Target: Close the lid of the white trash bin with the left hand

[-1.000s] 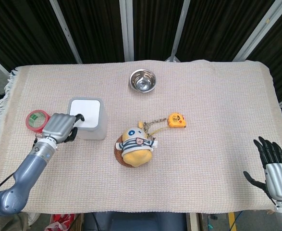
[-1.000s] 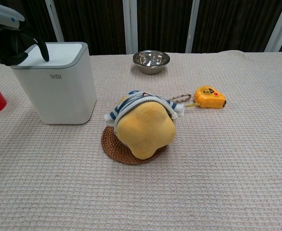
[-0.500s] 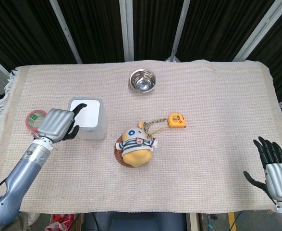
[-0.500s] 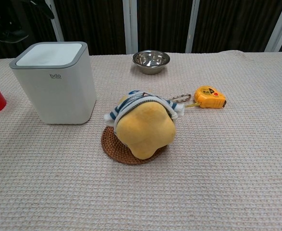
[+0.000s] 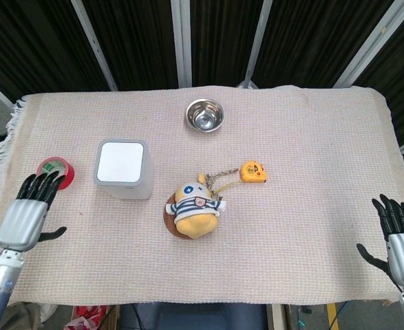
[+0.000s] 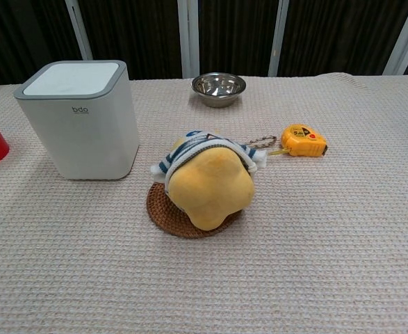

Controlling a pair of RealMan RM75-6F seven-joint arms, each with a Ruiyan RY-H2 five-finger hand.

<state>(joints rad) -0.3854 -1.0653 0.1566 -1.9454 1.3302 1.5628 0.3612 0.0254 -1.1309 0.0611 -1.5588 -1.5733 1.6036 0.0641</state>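
L hand (image 5: 24, 218): near table edge, fingers spread apart, holding nothing; seen in head view only.
R hand (image 5: 402, 240): near edge opp. side, fingers apart, nothing in it.
Red tape roll (image 5: 54, 170): just beyond L fingertips, lying flat; can't tell if touching.
White square plastic bin w/ grey rim (image 5: 122, 168): upright, beyond & inward of L hand, just beside the roll.
Step (my read): L hand looks parked; for the bin, come in level, wrap its side wall low, keep it upright, avoid nudging the roll.
Yellow plush toy in striped shirt (image 6: 207, 179): on round woven coaster (image 6: 163, 210), between hands.
Yellow tape measure (image 5: 253, 171): past toy.
Steel bowl (image 5: 205, 115): farthest.
Count: 1 each; 2 hands.
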